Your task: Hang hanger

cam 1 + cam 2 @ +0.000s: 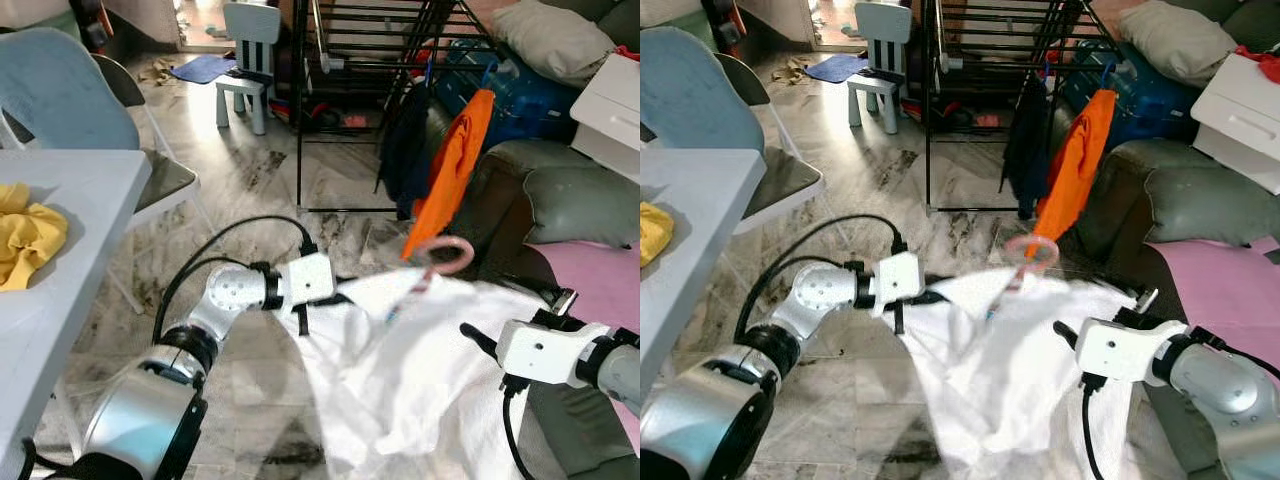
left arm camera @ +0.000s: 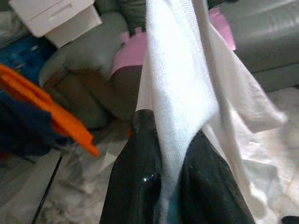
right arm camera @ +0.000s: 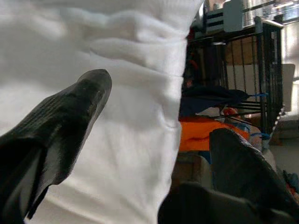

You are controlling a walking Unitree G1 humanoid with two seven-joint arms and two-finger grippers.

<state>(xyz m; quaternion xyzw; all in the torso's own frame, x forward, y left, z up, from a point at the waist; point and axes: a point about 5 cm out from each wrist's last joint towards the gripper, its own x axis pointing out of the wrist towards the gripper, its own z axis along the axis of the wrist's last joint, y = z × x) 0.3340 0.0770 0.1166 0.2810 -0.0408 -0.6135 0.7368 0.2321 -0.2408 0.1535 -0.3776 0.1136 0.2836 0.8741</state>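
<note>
A white garment point(image 1: 400, 370) hangs on a pink hanger whose hook point(image 1: 445, 255) sticks up at its top. My left gripper point(image 1: 345, 297) is shut on the garment's left edge; in the left wrist view the cloth point(image 2: 182, 93) is pinched between the black fingers point(image 2: 140, 177). My right gripper point(image 1: 478, 340) is open at the garment's right side, and in the right wrist view its fingers point(image 3: 65, 126) stand apart against the white cloth point(image 3: 131, 107). A black drying rack point(image 1: 370, 60) stands ahead, with an orange garment point(image 1: 455, 165) and a dark garment point(image 1: 405, 150) hanging from it.
A white table point(image 1: 70, 200) with a yellow cloth point(image 1: 25, 240) is at the left, with a blue chair point(image 1: 60, 95) behind it. A small light-blue chair point(image 1: 248, 60) stands farther back. A grey sofa point(image 1: 560, 190) with a pink sheet point(image 1: 600, 270) and a white drawer unit point(image 1: 610, 110) are on the right.
</note>
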